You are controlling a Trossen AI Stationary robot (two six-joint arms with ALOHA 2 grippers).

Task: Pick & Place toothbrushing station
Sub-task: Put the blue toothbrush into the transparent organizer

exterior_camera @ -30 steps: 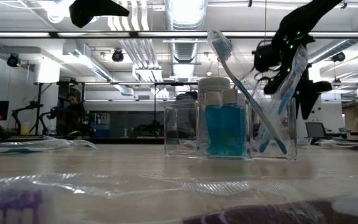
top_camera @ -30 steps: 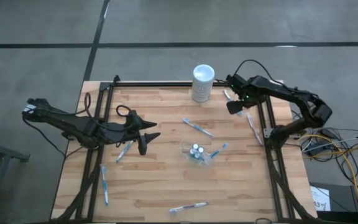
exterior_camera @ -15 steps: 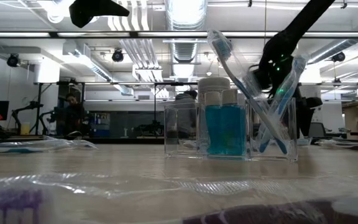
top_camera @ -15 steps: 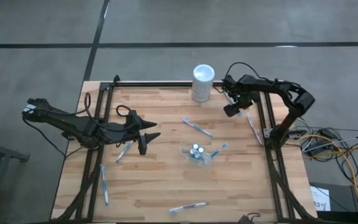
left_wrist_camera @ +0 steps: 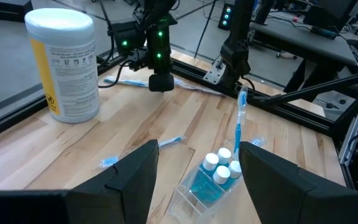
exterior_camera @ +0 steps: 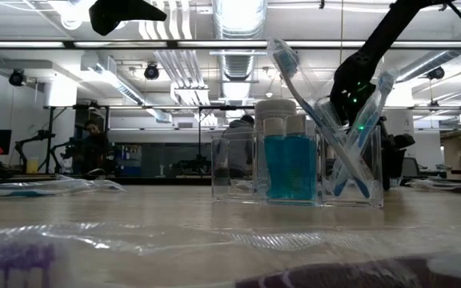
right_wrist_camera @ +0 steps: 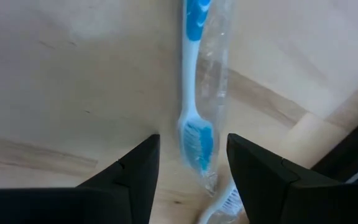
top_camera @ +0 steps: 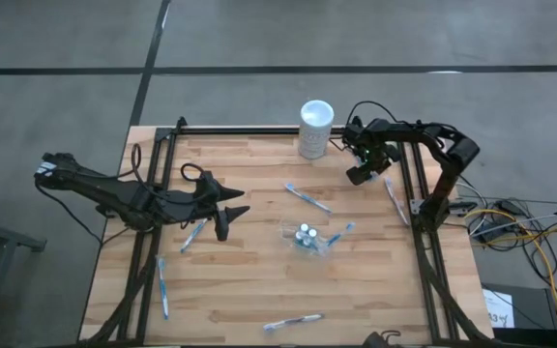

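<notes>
A small clear cup (top_camera: 306, 238) stands mid-table, holding teal-and-white tubes (left_wrist_camera: 219, 167) and an upright blue-and-white toothbrush (left_wrist_camera: 240, 124). More toothbrushes lie flat, among them one (top_camera: 307, 198) beside the cup and one (top_camera: 392, 199) by the right rail. My right gripper (top_camera: 361, 171) hangs open, pointing down over a wrapped toothbrush (right_wrist_camera: 194, 74) at the far right. That brush's bristle head (right_wrist_camera: 199, 142) lies between the fingers, untouched. My left gripper (top_camera: 228, 217) waits open, raised left of the cup.
A tall white cylinder (top_camera: 315, 128) with a yellow label stands at the far edge, just left of my right gripper. Black rails (top_camera: 416, 208) frame the wooden table. Other toothbrushes lie near the front edge (top_camera: 293, 322) and at the left (top_camera: 162, 287).
My right gripper has come down toward the table at the far right and tipped to point more steeply downward, while its arm folded in closer to the rail. It now hangs low over the wrapped toothbrush.
</notes>
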